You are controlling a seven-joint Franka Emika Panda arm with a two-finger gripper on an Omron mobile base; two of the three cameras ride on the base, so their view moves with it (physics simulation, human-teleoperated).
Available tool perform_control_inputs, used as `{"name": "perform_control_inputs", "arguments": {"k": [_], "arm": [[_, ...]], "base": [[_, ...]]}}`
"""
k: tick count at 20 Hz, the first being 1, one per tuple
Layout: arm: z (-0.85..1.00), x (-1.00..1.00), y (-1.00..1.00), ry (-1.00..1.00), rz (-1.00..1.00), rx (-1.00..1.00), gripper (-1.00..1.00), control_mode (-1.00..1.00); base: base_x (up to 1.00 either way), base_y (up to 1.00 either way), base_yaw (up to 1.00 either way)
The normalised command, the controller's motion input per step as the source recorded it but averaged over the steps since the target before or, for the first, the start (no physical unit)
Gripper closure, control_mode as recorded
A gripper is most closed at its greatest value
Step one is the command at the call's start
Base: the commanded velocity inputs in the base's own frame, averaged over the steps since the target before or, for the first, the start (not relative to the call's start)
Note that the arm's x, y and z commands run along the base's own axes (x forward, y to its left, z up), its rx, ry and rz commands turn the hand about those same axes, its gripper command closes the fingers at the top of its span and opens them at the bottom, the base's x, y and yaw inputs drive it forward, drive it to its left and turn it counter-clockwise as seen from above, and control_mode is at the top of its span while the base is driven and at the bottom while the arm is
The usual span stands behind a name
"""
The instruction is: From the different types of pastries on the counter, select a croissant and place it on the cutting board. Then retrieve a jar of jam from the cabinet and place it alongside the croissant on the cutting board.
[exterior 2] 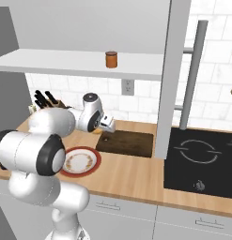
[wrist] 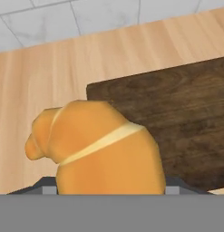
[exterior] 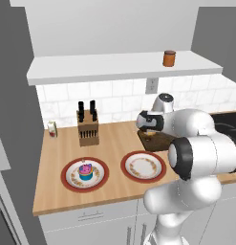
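My gripper [exterior 2: 106, 127] is shut on the golden-brown croissant [wrist: 99, 149] and holds it just above the left end of the dark-brown cutting board [exterior 2: 129, 143]. In the hand view the croissant sits between the fingertips, with the board [wrist: 181, 113] to its right and light-wood counter [wrist: 45, 86] behind it. The jar of jam [exterior: 169, 58], orange with a dark lid, stands on the white cabinet ledge [exterior: 110, 68] above; it is also in the right base view [exterior 2: 111, 59]. The blue-cased cupcake [exterior: 85, 171] with pink frosting sits on the left red-rimmed plate [exterior: 67, 175].
An empty red-rimmed plate [exterior: 143, 166] lies in front of the board. A knife block [exterior: 88, 127] and a small white shaker [exterior: 52, 129] stand at the back left. The black stovetop [exterior 2: 202, 159] lies to the right, past a white upright panel [exterior 2: 171, 79].
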Motion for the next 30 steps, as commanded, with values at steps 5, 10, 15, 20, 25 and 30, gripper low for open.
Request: {"name": "perform_control_inputs", "arguments": {"k": [5,10,15,20,25,30], "arm": [[-0.04,0.38,-0.34,-0.01,0.0,0.0,1.0,-1.0],[-0.31,0.43,0.0,0.0,0.0,0.0,1.0,-1.0],[-0.42,0.1,-0.11,0.0,0.0,0.0,1.0,-1.0],[-0.24,0.0,-0.2,0.0,0.0,0.0,1.0,-1.0],[-0.23,0.0,-0.12,0.0,0.0,0.0,1.0,-1.0],[-0.08,0.0,-0.02,0.0,0.0,0.0,-1.0,-1.0]], "base": [[0.0,0.0,0.0],[0.0,0.0,0.0],[0.0,0.0,0.0],[0.0,0.0,0.0],[0.0,0.0,0.0],[0.0,0.0,0.0]]}}
